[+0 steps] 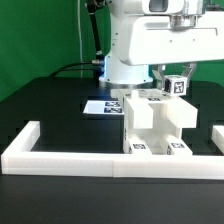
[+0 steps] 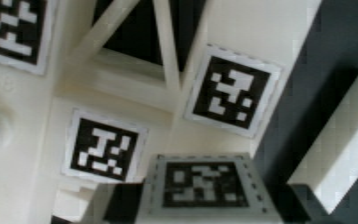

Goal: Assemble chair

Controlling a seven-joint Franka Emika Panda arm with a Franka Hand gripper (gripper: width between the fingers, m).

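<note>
Gripping | one claw [image 1: 176,80] clamped on one tagged piece [image 1: 178,85] | one chair assembly [image 1: 155,125]

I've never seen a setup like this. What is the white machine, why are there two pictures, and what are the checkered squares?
The white machine is a robot arm putting together a small chair from white plastic parts. One picture comes from a camera standing off the arm; the other from a camera on its wrist, so it shows the parts very close. The checkered squares are tags stuck on the parts. On the black table also lie a flat marker board and a low white border wall. The gripper is shut on a tagged part at the chair's top.
</note>
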